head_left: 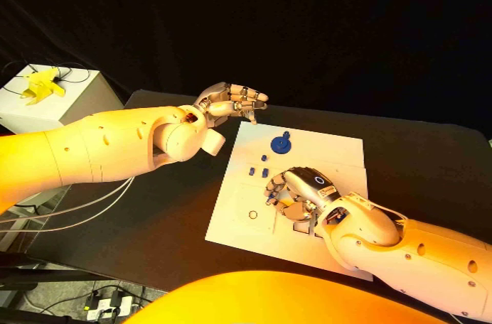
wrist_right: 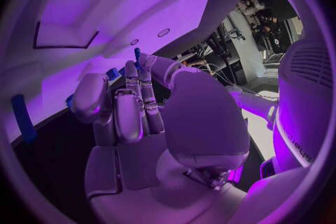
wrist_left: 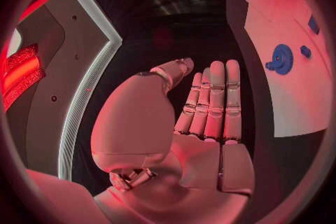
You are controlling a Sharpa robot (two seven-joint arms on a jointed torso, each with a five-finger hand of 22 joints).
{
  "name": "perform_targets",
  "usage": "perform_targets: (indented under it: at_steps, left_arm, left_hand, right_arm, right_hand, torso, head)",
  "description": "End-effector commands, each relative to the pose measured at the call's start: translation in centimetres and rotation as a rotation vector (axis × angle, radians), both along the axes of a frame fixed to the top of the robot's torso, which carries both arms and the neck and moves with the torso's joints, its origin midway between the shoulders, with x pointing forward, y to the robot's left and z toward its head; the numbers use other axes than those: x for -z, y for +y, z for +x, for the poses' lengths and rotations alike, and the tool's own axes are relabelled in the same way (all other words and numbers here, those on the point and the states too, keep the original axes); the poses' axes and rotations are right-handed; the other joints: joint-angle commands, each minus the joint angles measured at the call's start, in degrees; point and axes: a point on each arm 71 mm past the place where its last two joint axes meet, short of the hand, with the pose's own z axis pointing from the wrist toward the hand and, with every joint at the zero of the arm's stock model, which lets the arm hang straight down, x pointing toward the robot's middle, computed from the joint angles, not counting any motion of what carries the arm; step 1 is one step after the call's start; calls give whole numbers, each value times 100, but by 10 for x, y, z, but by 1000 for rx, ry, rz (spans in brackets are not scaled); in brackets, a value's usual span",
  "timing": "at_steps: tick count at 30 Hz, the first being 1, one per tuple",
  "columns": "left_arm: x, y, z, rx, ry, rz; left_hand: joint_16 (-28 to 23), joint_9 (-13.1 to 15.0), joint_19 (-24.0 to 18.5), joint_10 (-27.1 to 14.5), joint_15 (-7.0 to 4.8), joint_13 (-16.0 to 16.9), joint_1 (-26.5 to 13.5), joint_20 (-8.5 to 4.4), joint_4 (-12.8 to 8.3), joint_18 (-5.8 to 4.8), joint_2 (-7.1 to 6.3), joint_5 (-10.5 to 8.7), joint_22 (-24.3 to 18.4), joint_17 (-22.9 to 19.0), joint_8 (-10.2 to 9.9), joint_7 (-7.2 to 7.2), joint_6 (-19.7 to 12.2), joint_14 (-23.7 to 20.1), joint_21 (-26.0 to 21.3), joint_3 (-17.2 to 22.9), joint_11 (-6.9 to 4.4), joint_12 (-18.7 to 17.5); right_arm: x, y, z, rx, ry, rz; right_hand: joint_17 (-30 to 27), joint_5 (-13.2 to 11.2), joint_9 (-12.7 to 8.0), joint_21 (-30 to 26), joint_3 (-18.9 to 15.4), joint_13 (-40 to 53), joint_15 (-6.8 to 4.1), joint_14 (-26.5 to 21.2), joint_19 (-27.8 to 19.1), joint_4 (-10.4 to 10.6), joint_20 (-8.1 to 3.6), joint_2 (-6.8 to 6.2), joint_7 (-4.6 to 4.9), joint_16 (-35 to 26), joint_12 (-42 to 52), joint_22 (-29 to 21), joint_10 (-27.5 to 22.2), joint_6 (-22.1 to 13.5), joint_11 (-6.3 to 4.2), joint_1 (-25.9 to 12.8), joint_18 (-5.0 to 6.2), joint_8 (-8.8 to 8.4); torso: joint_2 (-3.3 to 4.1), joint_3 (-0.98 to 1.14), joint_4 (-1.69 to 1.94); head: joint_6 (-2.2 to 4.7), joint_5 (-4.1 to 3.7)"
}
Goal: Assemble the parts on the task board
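Note:
The white task board [head_left: 328, 153] lies mid-table. A round blue part [head_left: 281, 144] sits near its far edge, also seen as the round blue part [wrist_left: 280, 59]. Three small blue parts [head_left: 257, 173] stand left of the board's middle. My right hand [head_left: 301, 194] hovers over the board's centre, fingers curled toward those parts. Blue pieces [wrist_right: 112, 74] show just past its fingertips; whether it pinches one is hidden. My left hand [head_left: 234, 99] hovers off the board's far left corner, its fingers [wrist_left: 213, 98] straight and together, holding nothing.
A white box [head_left: 62, 100] with a yellow object [head_left: 43, 84] on top stands at the back left, off the table. Cables [head_left: 72, 210] hang by the table's left edge. Bare black tabletop [head_left: 431, 160] lies right of the board.

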Motion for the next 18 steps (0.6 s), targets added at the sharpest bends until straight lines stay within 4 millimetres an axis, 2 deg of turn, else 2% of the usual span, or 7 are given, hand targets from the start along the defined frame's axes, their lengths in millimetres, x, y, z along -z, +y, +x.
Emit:
perform_targets:
  at_steps: [1, 18]
  left_arm:
    - [-1, -2, 0, 11, 1, -13]
    - [-1, -2, 0, 9, 3, -12]
  left_hand:
    - [-31, -9, 31, -28, 22, -9, 51, 8, -38, 75, -5, 5, 6, -8, 15, -17, -27, 16, -17, -9, 7, 8]
    - [-39, -12, 28, -26, 22, -15, 41, 9, -34, 75, -3, 4, 7, -10, 25, -18, -26, 18, -18, -21, 6, 15]
  right_arm:
    - [2, 1, -1, -12, 1, -24]
    - [8, 1, -2, -7, 15, -42]
  right_hand:
    - [-3, 19, 4, -27, 35, 6, -36, 109, 46, -7, 0, 138, 20, -21, 39, 147, 213, -3, -165, 99, -98, 18]
    - [-10, 21, 10, -44, 37, 10, -35, 109, 44, -10, 1, 136, 21, -26, 35, 142, 217, -3, -164, 95, -95, 20]
  torso:
    - [-1, -4, 1]
    - [0, 0, -3]
  head:
    - [1, -11]
    - [1, -1]
